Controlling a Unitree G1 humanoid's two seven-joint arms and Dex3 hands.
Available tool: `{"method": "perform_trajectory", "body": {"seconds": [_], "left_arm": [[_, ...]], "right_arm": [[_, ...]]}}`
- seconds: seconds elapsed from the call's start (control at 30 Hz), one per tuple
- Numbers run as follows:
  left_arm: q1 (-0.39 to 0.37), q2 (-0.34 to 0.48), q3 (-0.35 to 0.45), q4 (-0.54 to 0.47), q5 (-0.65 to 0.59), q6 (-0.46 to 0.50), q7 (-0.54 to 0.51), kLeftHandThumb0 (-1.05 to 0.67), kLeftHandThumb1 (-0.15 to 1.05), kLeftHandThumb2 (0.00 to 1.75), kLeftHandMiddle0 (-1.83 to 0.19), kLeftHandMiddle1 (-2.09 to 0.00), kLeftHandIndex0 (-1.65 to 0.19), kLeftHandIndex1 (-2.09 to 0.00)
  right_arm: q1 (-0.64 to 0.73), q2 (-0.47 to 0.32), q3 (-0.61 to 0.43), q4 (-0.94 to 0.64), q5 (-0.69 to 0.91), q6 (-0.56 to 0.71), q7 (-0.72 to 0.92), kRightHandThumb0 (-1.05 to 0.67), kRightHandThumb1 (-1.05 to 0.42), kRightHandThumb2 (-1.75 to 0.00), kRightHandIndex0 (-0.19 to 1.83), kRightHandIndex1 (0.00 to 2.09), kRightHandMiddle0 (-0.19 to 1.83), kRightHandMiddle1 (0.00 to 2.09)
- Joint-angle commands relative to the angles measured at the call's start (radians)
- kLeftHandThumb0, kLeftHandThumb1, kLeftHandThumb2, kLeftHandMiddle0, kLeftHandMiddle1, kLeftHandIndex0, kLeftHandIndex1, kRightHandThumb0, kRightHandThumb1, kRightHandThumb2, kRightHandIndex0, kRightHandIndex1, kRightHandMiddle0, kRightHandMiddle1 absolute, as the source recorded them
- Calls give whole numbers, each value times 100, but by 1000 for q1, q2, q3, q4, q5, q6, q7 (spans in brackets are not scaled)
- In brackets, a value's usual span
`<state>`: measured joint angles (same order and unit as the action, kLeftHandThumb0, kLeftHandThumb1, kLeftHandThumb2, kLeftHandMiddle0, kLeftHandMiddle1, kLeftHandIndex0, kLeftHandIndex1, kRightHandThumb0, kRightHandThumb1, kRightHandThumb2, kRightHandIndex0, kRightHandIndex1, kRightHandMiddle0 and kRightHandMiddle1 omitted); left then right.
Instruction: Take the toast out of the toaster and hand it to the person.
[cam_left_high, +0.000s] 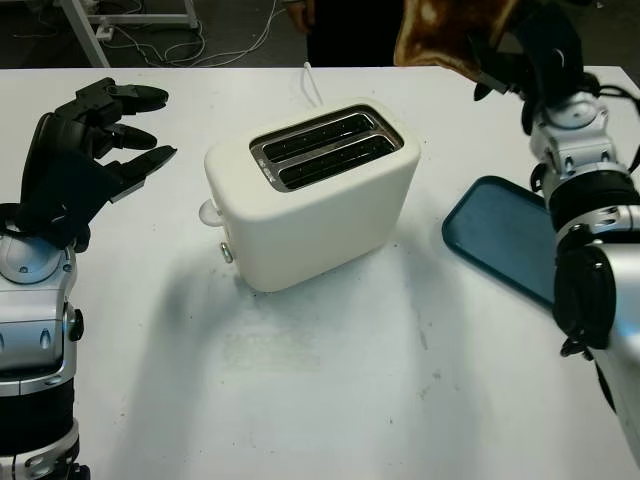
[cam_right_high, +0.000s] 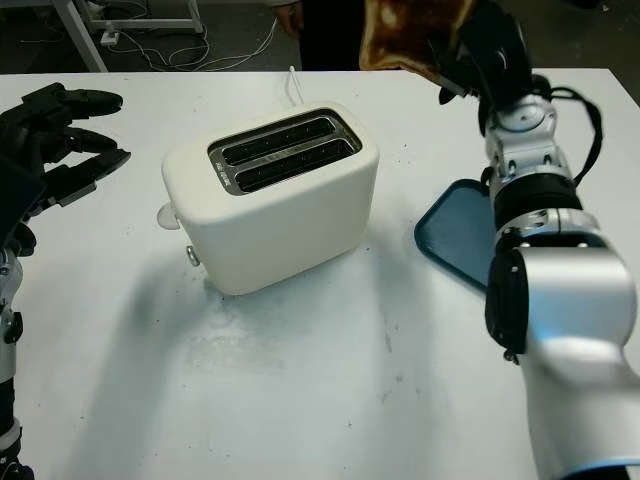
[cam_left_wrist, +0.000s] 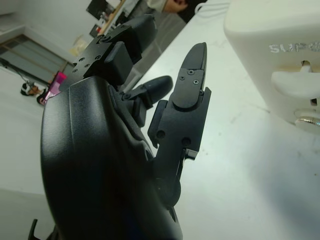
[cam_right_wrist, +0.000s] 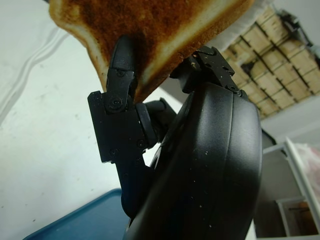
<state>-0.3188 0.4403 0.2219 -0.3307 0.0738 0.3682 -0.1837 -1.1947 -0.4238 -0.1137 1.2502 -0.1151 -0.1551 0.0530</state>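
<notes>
Browned bread, paler near its edges, was the thing to watch: the toast (cam_right_high: 412, 35) was clear of the toaster (cam_left_high: 318, 190) and held high at the table's far edge, pinched between the fingers (cam_right_wrist: 121, 67) of the right hand (cam_left_high: 525, 55). Both slots of the cream toaster looked empty. A person (cam_left_high: 345, 30) in dark clothing stood just beyond the far edge, close to the raised slice, though no reaching hand of theirs could be made out.

To hand it over well, the robot would probably need to keep the pinch firm and the slice steady, carry it a little further toward the person, and loosen the fingers only once the toast was taken; the grip sat near one corner, so a quick swing might tear or drop it.

The left hand (cam_left_high: 85, 150) was open, holding nothing, above the table to the toaster's left. A blue tray (cam_left_high: 500, 240) lay under the right forearm.

The right wrist view showed the fingertip against the toasted face near a corner, which the head views hid behind the hand. The left wrist view showed the toaster's lever (cam_left_wrist: 295, 82) and end wall.
</notes>
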Motion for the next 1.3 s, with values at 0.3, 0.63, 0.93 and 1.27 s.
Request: {"method": "perform_trajectory", "body": {"seconds": [0.3, 0.63, 0.93, 1.27], "left_arm": [[2, 2, -1, 1, -6, -15, 1, -26, 92, 1, -34, -116, -51, -56], [8, 3, 2, 2, -5, -23, 1, -26, 92, 1, -33, -116, -50, -57], [8, 4, 2, 2, -5, -26, 1, -27, 92, 1, -35, -117, -51, -57], [11, 2, 4, -2, -7, -17, 2, -27, 92, 1, -34, -116, -50, -57]], "right_arm": [[34, 17, 10, 17, -13, 7, -81, -8, -92, -56, 72, 175, 33, 175], [59, 37, 61, 39, -59, 61, -136, -12, -92, -47, 66, 175, 35, 175], [91, 50, 67, 40, -58, 60, -133, -8, -92, -48, 67, 175, 39, 175], [87, 40, 99, 37, -77, 56, -101, -6, -92, -48, 63, 175, 33, 175]]}}
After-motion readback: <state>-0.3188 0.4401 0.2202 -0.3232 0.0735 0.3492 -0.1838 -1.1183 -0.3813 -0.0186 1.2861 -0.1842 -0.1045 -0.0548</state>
